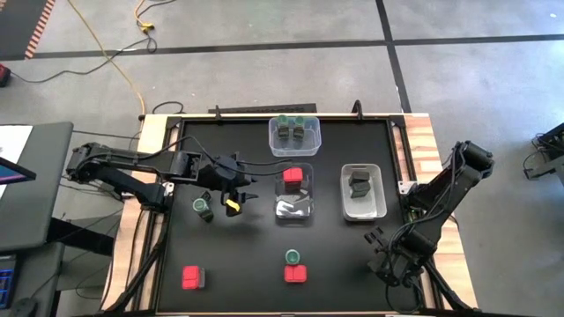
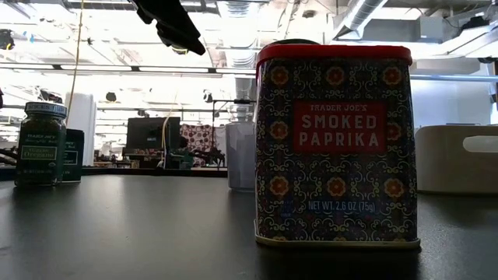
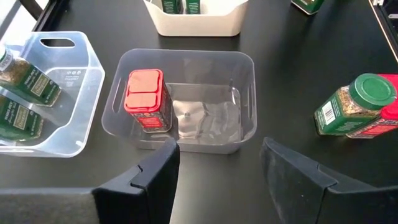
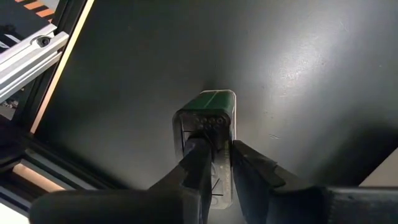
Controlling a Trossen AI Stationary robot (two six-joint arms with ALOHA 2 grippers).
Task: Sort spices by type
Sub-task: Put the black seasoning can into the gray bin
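Two fingers of my right gripper (image 4: 214, 165) pinch a green-topped dark spice tin (image 4: 207, 134) at the high view's lower right, its long axis running up-frame. My left gripper (image 3: 217, 168) hangs apart before the red tin (image 3: 146, 99) in the middle tub (image 3: 245, 81).

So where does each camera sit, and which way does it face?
High: above the table, looking straight down; both arms show.
Low: at tabletop height, looking level across; paprika tin close, arm overhead.
Left wrist: on left arm, facing the clear tub; open left jaws show.
Right wrist: on right arm, facing a green-ended container; right jaws show.
Shared: high and left wrist both see the tub's red tin.
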